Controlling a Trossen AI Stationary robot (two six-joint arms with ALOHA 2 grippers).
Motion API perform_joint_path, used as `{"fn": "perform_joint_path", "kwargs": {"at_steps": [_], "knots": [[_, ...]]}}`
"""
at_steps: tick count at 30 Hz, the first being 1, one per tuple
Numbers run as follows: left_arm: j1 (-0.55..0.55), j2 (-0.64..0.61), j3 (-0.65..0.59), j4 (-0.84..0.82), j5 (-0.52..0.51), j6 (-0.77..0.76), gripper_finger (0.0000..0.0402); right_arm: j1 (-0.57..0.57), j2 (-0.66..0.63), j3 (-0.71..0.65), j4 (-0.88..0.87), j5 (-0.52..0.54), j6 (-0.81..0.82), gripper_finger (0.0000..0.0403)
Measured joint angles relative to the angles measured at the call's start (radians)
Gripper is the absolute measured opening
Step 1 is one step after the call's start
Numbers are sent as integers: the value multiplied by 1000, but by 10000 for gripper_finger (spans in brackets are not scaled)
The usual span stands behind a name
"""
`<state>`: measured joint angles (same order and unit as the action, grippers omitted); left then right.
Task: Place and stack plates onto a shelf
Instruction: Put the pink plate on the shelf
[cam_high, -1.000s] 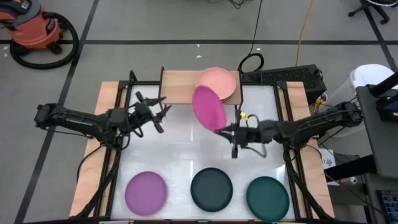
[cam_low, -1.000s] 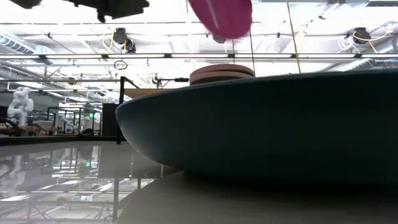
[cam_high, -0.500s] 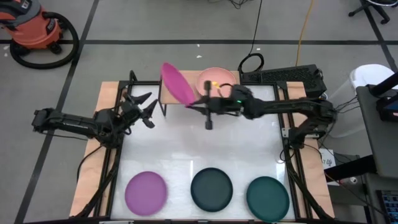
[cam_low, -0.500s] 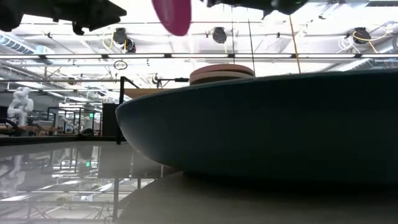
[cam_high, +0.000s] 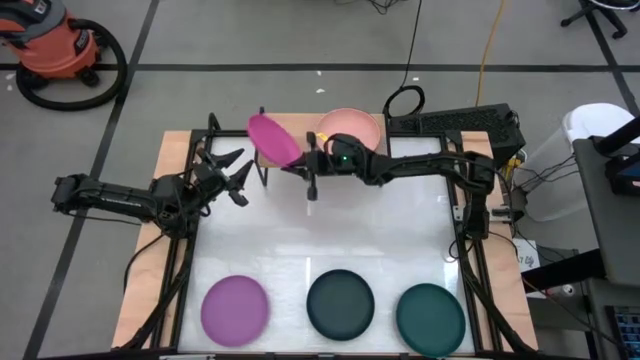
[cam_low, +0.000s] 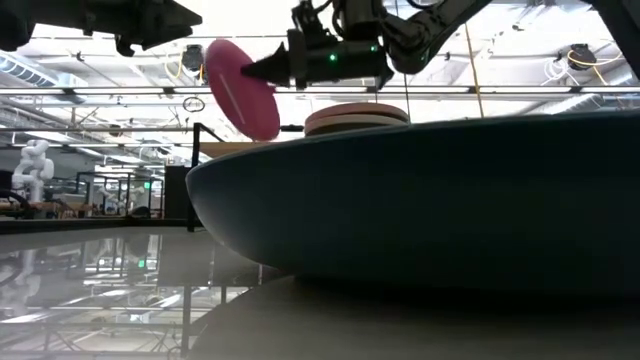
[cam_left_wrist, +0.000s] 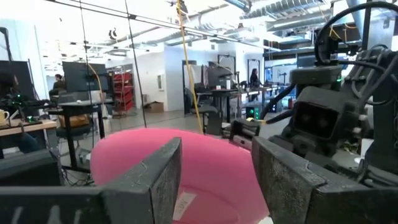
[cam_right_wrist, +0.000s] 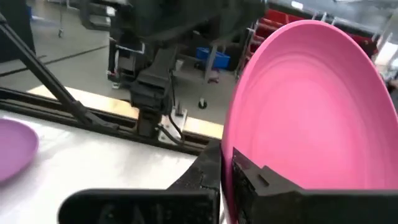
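My right gripper (cam_high: 301, 166) is shut on the magenta plate (cam_high: 272, 138), which it holds tilted over the left half of the shelf (cam_high: 296, 136). The low view shows this plate (cam_low: 243, 90) above the plank and left of the salmon pink plate (cam_low: 356, 116). That salmon plate (cam_high: 350, 128) lies on the shelf's right half, with another plate under it. My left gripper (cam_high: 233, 170) is open and hovers just left of the shelf. Its wrist view looks between its fingers at the magenta plate (cam_left_wrist: 211, 168). My right gripper pinches the magenta plate's rim (cam_right_wrist: 231, 140) between its two fingers (cam_right_wrist: 208, 168), one on each face. It reaches in roughly level from the table's right side. The plate is lifted clear and stands steeply tilted, rising away from the fingers toward the left.
Three plates lie along the table's near edge: purple (cam_high: 235, 308), charcoal (cam_high: 340, 303) and dark teal (cam_high: 431, 318). The charcoal plate (cam_low: 420, 200) fills much of the low view. Black frame rails (cam_high: 180, 250) run along both sides of the table.
My right gripper has carried the magenta plate from above the table's middle toward the far edge and leftward, over the shelf's left half, and has then come down toward the plank. My left gripper has drawn back a little to the left and stayed open.
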<state>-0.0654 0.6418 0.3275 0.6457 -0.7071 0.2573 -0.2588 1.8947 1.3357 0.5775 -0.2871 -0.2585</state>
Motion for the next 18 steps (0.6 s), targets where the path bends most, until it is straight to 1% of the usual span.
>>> {"fn": "perform_joint_path", "kwargs": {"at_steps": [3, 9, 12, 18], "knots": [[0, 0, 0, 0, 1, -3, 200, 0, -2, 0, -16, 18, 3, 0], [0, 0, 0, 0, 3, -8, 200, 1, -9, 1, -136, 127, -26, 0], [0, 0, 0, 0, 3, -8, 200, 1, -13, 2, -175, 162, -33, 0], [0, 0, 0, 0, 3, -11, 200, 5, -13, 2, -191, 162, -53, 0]]}}
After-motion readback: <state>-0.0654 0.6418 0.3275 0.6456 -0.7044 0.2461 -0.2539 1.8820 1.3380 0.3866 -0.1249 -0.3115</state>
